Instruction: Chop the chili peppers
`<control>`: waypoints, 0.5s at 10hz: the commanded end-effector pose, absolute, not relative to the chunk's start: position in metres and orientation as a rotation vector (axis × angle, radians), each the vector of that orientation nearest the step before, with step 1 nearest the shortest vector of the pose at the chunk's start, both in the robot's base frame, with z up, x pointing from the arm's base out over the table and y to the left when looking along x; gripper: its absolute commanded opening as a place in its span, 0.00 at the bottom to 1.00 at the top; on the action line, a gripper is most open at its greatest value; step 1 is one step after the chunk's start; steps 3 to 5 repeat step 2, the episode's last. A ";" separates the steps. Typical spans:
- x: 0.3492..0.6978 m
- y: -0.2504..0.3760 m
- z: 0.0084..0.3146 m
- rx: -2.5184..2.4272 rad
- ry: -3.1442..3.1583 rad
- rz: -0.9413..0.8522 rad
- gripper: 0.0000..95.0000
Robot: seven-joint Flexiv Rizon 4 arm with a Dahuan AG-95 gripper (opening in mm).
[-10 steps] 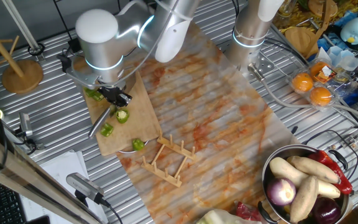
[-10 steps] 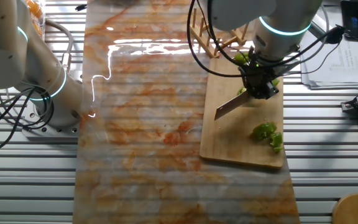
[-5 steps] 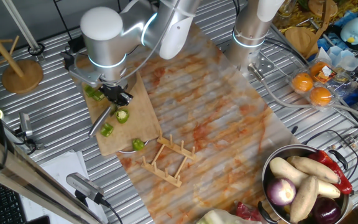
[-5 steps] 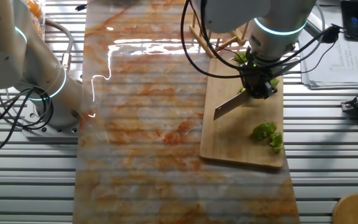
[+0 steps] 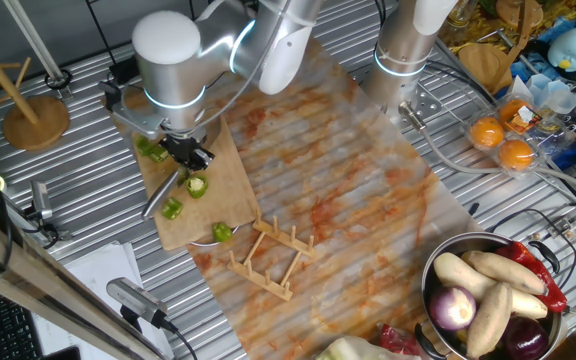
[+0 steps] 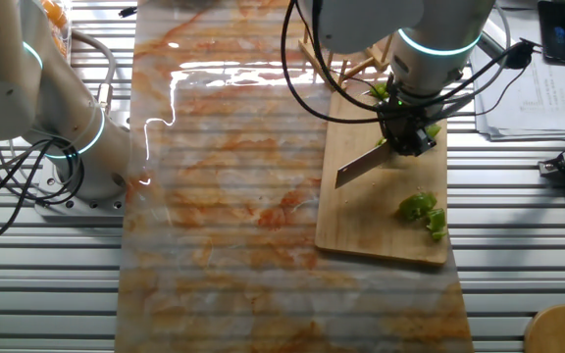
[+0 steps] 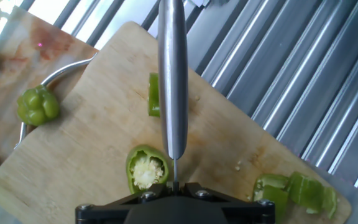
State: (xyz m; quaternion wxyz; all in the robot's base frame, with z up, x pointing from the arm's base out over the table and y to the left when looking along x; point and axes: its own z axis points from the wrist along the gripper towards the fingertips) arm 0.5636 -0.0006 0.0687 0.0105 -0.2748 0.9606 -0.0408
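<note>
On the cutting board (image 7: 98, 124), chili pepper pieces (image 7: 147, 169) lie spread: one chunk at the left edge, a cut ring just left of the knife (image 7: 172, 74), more at right. The pincer (image 5: 186, 152) grips the knife blade next to the handle, above the board.

Bright, sharp views; glare on the mat (image 6: 224, 69)

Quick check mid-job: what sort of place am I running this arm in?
Probably a robotics lab bench staged as a kitchen: a ribbed metal table, a second robot arm with loose cables, and a wooden cutting board with chili chunks under the knife.
</note>
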 end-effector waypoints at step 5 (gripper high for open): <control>0.562 0.000 0.068 -0.907 3.001 -0.138 0.00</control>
